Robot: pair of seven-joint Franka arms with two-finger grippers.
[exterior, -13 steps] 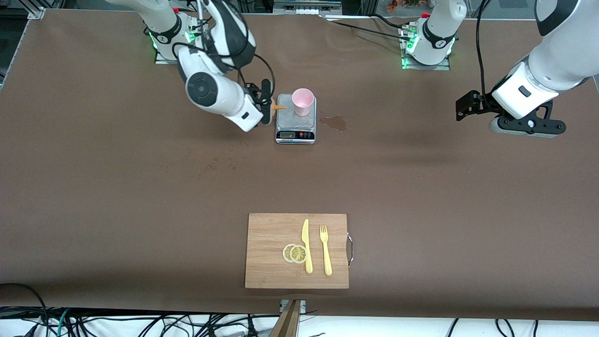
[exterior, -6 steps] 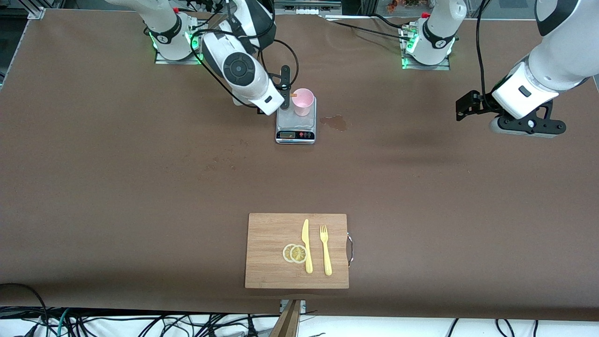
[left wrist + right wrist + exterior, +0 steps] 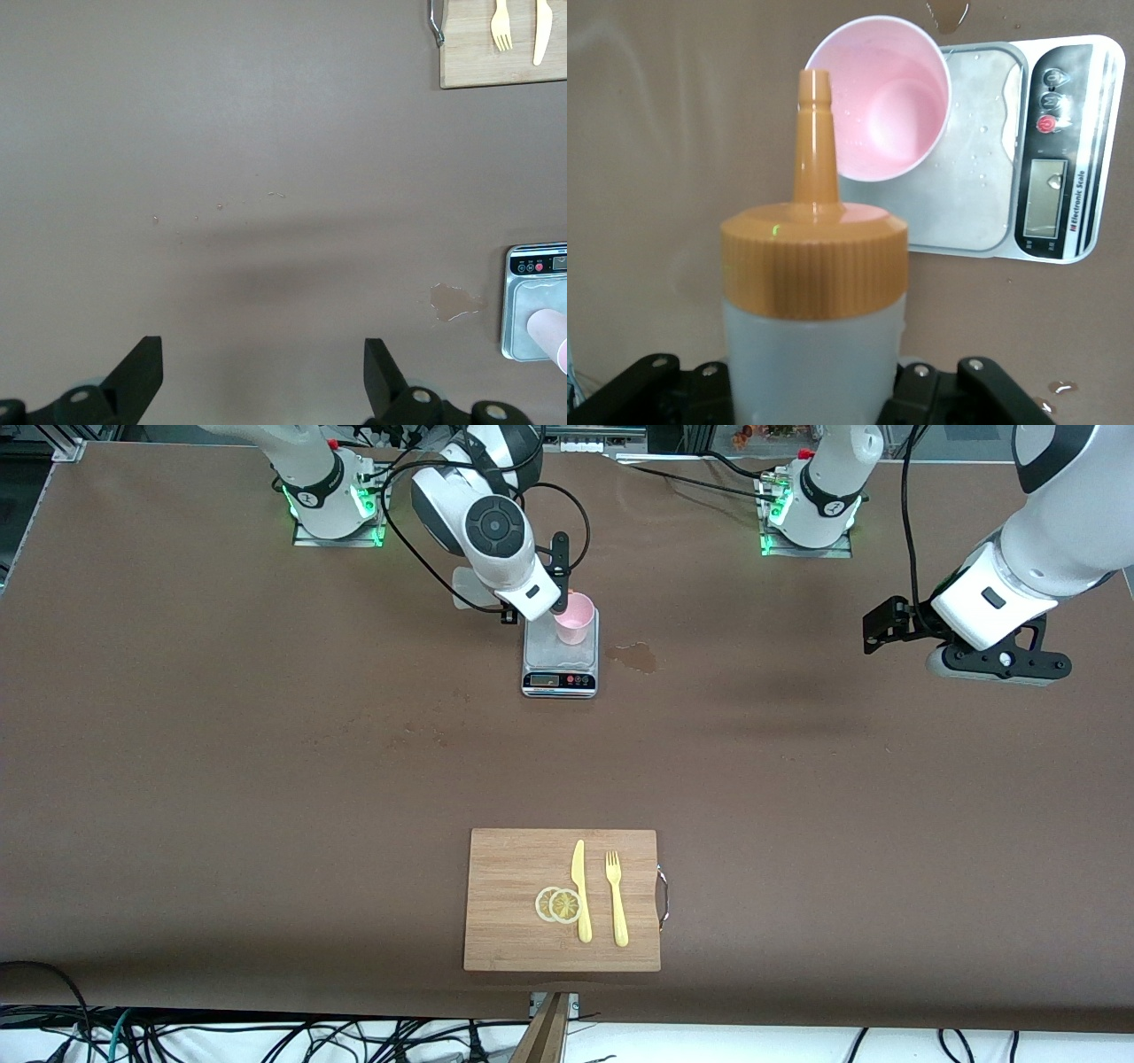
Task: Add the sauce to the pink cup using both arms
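The pink cup (image 3: 576, 615) (image 3: 881, 102) stands upright on the grey kitchen scale (image 3: 560, 662) (image 3: 983, 204), near the robots' bases. My right gripper (image 3: 815, 394) is shut on the sauce bottle (image 3: 815, 301), a whitish body with an orange cap. Its nozzle (image 3: 813, 133) points at the cup, with the tip at the cup's rim. In the front view the right hand (image 3: 532, 598) hides the bottle beside the cup. My left gripper (image 3: 881, 627) (image 3: 263, 372) waits open and empty above bare table, toward the left arm's end.
A small brown puddle (image 3: 633, 657) (image 3: 456, 301) lies on the table beside the scale, toward the left arm's end. Near the front edge sits a wooden cutting board (image 3: 505, 868) with a yellow knife, a fork and two lemon slices.
The right arm has swung from beside the scale toward the cup, carrying the bottle's nozzle up to the cup's rim. The left arm has not moved.
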